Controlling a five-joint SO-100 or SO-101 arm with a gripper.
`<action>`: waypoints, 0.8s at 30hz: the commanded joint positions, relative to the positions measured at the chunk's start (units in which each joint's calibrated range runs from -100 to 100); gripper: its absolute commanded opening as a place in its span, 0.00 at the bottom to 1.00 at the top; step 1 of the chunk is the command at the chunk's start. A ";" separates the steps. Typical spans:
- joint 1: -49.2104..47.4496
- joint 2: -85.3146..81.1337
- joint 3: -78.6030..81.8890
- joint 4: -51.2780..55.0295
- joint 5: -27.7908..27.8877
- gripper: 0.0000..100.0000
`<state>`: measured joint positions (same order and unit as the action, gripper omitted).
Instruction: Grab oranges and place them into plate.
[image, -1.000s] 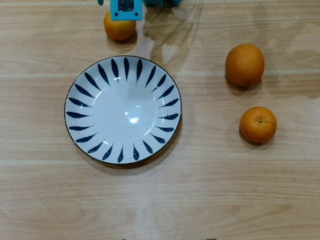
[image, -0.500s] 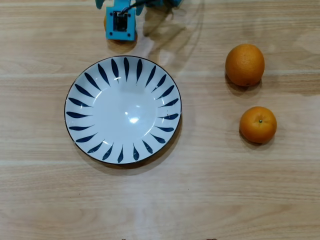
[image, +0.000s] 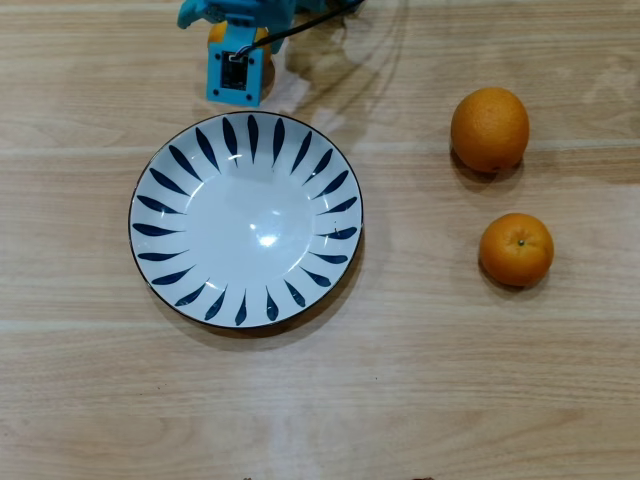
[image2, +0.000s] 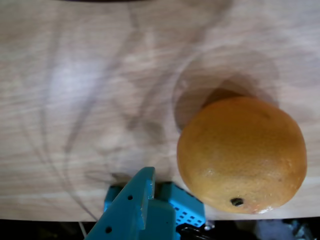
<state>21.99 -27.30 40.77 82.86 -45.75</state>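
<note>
Overhead view first: we have the teal gripper (image: 238, 62) at the top left of the frame, sitting over one orange (image: 262, 68) so that only slivers of peel show around the teal body. The plate (image: 160, 205) lies just below it, left of centre, and is empty. Two more oranges rest on the wooden surface (image: 420, 380) well to the right: the larger orange (image: 489, 129) at upper right and the smaller orange (image: 516, 249) below it, the two near each other but apart.

Wrist view next: the covered orange (image2: 242, 155) fills the lower right of the frame, resting on the surface with its shadow behind it. One teal finger (image2: 135, 205) rises from the bottom edge just left of the fruit, with a gap of bare wood between them. We see no second finger in this view, but the gripper is well open, and nothing appears to be held yet.

We judge the step in hand to be closing on this first orange. To do it well, we want the fruit centred between the fingers, not off to one side as it looks now, and the fingers low enough to meet its widest part. A round, dimpled fruit will likely roll if one finger touches first, so we should close slowly, then lift straight up before carrying it over the plate's rim.
</note>
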 joint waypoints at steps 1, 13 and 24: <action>2.36 1.34 1.38 -0.82 -0.25 0.51; 0.02 2.02 7.89 -3.74 -3.91 0.51; -0.94 2.11 12.33 -13.11 -3.75 0.51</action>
<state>20.56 -25.26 53.17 70.54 -49.35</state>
